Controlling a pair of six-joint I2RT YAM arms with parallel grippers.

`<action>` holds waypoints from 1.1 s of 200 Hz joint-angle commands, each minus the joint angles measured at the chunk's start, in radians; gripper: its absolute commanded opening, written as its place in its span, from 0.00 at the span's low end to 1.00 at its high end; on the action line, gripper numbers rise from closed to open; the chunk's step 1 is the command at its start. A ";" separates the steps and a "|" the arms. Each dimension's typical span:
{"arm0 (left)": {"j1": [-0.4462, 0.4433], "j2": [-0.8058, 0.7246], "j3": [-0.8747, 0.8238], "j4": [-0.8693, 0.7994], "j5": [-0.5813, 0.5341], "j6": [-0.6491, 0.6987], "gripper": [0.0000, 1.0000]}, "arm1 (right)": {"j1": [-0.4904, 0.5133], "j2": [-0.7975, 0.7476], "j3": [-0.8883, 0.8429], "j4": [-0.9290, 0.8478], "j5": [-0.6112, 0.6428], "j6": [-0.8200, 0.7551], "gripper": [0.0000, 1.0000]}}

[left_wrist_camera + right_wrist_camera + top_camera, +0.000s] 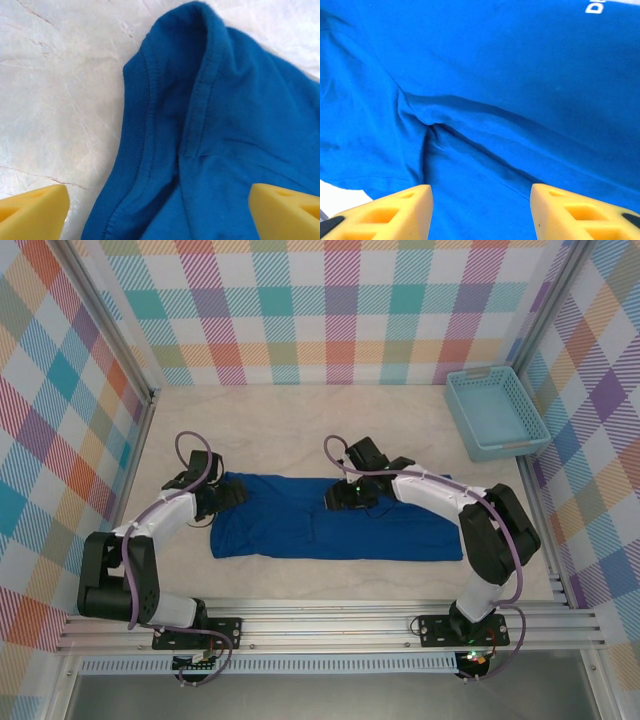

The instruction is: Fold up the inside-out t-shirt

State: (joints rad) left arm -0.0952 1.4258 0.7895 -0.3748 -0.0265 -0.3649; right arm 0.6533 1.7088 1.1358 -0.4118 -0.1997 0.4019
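Left of the basket (495,415): t-shirt (300,530), judged soft, limp; we would pinch its hems. Left gripper (159,210): open; right gripper (480,210): part open.

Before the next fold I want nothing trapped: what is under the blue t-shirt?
The t-shirt lies spread on the pale marbled table, which shows along its edges. Directly beneath, the cloth covers everything, so anything trapped there cannot be seen.

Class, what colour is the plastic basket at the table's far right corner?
Light blue; the basket shows best in the top external view.
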 commanded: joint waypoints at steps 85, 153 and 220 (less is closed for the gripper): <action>-0.038 0.214 0.108 -0.069 0.147 0.162 1.00 | -0.017 0.014 -0.048 0.079 -0.113 -0.022 0.54; -0.076 0.196 0.121 -0.070 0.208 0.218 0.94 | -0.021 0.026 -0.057 0.087 -0.122 -0.012 0.53; -0.095 0.229 0.139 -0.071 0.215 0.227 0.81 | -0.021 0.019 -0.076 0.092 -0.118 0.001 0.53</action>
State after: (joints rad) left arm -0.1825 1.6199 0.9047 -0.4419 0.1600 -0.1574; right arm 0.6395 1.7248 1.0721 -0.3325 -0.3008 0.4026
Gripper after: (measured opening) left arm 0.843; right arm 0.532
